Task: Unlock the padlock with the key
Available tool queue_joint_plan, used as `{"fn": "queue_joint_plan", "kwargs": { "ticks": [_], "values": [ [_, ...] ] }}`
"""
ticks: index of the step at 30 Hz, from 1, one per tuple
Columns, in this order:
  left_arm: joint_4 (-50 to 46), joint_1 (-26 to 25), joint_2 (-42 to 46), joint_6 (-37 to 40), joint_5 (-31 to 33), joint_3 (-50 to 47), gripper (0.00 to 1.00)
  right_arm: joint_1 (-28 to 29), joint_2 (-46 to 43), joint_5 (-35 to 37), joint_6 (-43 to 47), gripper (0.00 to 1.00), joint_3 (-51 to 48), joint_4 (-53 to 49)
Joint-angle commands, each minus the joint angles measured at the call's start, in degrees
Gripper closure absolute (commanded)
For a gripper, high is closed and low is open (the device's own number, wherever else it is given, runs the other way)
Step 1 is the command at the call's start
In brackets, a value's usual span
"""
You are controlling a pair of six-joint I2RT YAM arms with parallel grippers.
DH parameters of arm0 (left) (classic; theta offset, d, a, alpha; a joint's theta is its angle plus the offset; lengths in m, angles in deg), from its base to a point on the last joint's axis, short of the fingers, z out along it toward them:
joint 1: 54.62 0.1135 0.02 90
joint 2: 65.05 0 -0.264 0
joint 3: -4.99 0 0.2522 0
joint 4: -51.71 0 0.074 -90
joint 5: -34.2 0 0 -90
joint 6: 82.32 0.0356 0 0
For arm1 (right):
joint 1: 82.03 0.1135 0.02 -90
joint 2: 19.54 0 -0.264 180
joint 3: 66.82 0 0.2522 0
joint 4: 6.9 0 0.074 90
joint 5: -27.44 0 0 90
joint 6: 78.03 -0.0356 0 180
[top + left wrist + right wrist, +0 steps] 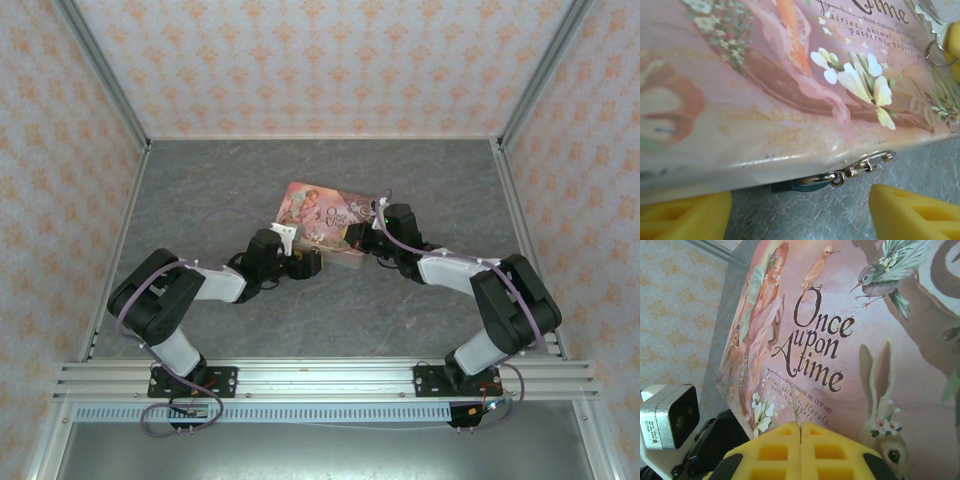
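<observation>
Left wrist shows your left jaws open, empty, flanking the tiny blue-teal padlock [799, 185]; your right jaws pinch the thin silvery metal key [797, 416]. Next, likely: clamp the padlock steady.

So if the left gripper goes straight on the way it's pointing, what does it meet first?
Likely the padlock, which hangs under the near edge of the pink box, roughly in line between the fingers of the open left gripper. Depth is unclear, so the box edge just above it may touch first.
</observation>
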Motion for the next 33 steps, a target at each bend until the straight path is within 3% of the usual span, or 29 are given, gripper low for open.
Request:
{"fn": "queue_joint_plan", "kwargs": {
  "ticks": [1, 22, 33],
  "values": [
    [2.3, -0.7, -0.9, 1.8, 1.7, 1.9, 0.30, -0.2, 0.3, 1.0, 1.4, 1.00, -2.2, -5.7],
    [1.9, -4.3, -5.5, -0.8, 5.5, 5.7, 0.55, -0.2, 0.7, 0.3, 1.0, 1.00, -2.8, -4.2],
    [1.7, -4.7, -5.8, -4.1, 9.2, 6.5, 0.61, -0.2, 0.9, 0.0, 0.8, 1.00, -3.0, -3.5]
  ]
}}
